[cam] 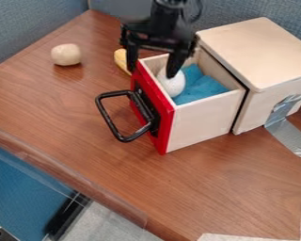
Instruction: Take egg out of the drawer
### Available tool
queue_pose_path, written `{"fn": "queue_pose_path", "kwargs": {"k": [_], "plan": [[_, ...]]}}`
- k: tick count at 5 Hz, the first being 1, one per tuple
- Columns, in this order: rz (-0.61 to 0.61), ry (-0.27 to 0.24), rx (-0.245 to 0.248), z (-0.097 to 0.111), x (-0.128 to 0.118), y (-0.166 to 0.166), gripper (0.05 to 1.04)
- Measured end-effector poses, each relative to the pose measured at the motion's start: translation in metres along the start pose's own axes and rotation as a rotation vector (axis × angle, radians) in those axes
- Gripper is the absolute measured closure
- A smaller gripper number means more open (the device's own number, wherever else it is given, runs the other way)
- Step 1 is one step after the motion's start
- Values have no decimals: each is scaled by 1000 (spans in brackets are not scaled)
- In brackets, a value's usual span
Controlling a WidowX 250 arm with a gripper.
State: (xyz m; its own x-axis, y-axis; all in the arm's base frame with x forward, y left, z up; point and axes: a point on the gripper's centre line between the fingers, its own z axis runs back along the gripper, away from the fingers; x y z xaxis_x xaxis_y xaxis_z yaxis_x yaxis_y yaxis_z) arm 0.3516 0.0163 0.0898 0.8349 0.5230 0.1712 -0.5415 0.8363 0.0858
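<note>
One white egg in red-fronted wooden drawer, by its front edge. Black two-finger gripper spread wide above; finger-egg contact unclear. Step: grasp alignment. Next: centre over egg, straddle, close, lift.

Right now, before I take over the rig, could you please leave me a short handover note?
Gripper: open, over the drawer's front end, one fingertip at the egg's top; contact can't be told.
Egg: white, in the open drawer behind its red front, beside the blue cloth.
Done: drawer open, gripper over it.
Left: grasp the egg, lift it clear of the drawer walls, set it down outside.
</note>
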Motion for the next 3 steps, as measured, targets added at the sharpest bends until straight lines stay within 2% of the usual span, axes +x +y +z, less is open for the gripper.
{"fn": "queue_pose_path", "kwargs": {"k": [1,3], "plan": [[-12,5,-20,-5,2,-3,84],[-4,0,-22,-6,6,-8,84]]}}
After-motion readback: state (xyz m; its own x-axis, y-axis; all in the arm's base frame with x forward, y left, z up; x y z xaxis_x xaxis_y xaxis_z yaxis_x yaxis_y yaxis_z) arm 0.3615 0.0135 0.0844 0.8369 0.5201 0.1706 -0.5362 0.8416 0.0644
